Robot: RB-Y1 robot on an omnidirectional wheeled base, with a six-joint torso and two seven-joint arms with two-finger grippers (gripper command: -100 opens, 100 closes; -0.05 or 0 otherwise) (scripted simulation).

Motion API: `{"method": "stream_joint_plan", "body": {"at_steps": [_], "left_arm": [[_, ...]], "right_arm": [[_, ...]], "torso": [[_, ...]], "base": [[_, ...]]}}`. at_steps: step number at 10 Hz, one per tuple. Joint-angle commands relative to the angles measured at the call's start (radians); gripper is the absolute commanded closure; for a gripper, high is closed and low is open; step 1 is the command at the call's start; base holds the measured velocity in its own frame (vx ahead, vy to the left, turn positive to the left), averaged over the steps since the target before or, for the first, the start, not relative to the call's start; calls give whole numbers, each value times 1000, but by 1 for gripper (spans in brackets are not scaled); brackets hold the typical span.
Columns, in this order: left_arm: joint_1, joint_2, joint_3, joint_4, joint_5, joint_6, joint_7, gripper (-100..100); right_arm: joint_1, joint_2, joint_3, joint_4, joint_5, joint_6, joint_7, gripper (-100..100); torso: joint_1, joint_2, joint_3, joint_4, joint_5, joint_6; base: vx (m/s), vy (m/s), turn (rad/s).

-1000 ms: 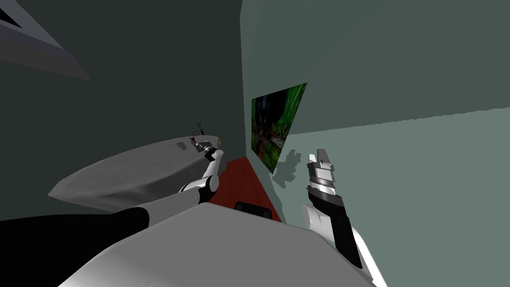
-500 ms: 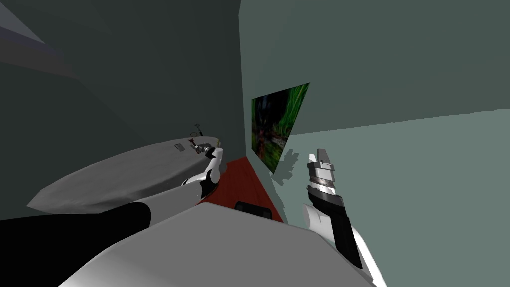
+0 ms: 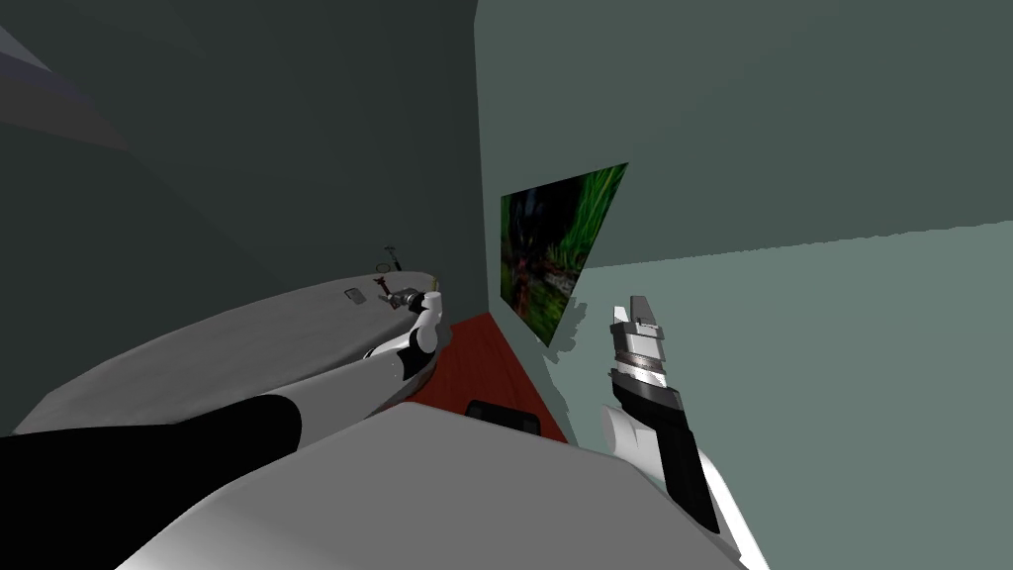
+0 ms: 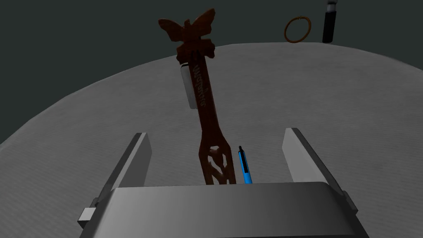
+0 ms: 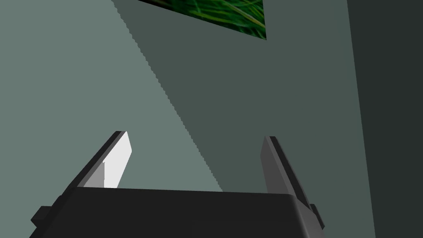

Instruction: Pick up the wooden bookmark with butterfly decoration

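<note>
Alignment, I judge: butterfly bookmark (image 4: 205, 107) has its latticed end between my spread left jaws over the grey desk (image 4: 322, 95), blue pen (image 4: 245, 166) just beside; next, close on wood alone; right jaws spread, raised.

Reaching across the grey tabletop (image 3: 247, 346) with left gripper (image 3: 394, 295), at a dark-red bookmark (image 3: 381, 285); holding right gripper (image 3: 631, 309) up near wall picture (image 3: 549, 257).

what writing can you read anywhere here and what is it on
wooden butterfly bookmark: one line of pale lettering runs along its shaft, too blurred to read.
blue pen, ring, wall picture: no text visible on them.
</note>
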Motion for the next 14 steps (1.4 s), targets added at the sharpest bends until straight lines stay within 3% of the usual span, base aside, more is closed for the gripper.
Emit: {"method": "stream_joint_plan", "body": {"at_steps": [1, 2, 3, 4, 5, 9, 11, 14], "left_arm": [[-22, 12, 25, 32, 27, -12, 3, -100], [-12, 7, 14, 20, 16, -7, 3, -100], [-14, 8, 16, 23, 18, -9, 4, 0], [-13, 8, 16, 23, 17, -9, 4, -100], [-13, 8, 16, 23, 17, -9, 4, 100], [-13, 8, 16, 23, 17, -9, 4, 100], [-21, -6, 15, 30, 30, 19, 16, -100], [-31, -5, 13, 50, 32, 19, 29, -100]], "right_arm": [[0, 0, 0, 0, 0, 0, 0, 0], [0, 0, 0, 0, 0, 0, 0, 0], [0, 0, 0, 0, 0, 0, 0, 0], [0, 0, 0, 0, 0, 0, 0, 0], [0, 0, 0, 0, 0, 0, 0, 0], [0, 0, 0, 0, 0, 0, 0, 0], [0, 0, 0, 0, 0, 0, 0, 0], [0, 0, 0, 0, 0, 0, 0, 0]], "torso": [[0, 0, 0, 0, 0, 0], [1, 0, 0, 0, 0, 0], [-2, 0, 0, 0, 0, 0], [-4, 1, 0, 0, -1, 0], [-5, 1, 0, 0, -1, 0], [-5, 1, 1, 0, -1, 0], [-5, 1, 1, 0, -1, 0], [1, 6, 3, 1, 0, 0]], "base": [[8, 93, -30], [6, 47, -12], [1, 9, 1], [0, 0, 0], [0, 0, 0], [0, 0, 0], [-42, 29, -17], [-63, 82, -23]]}}
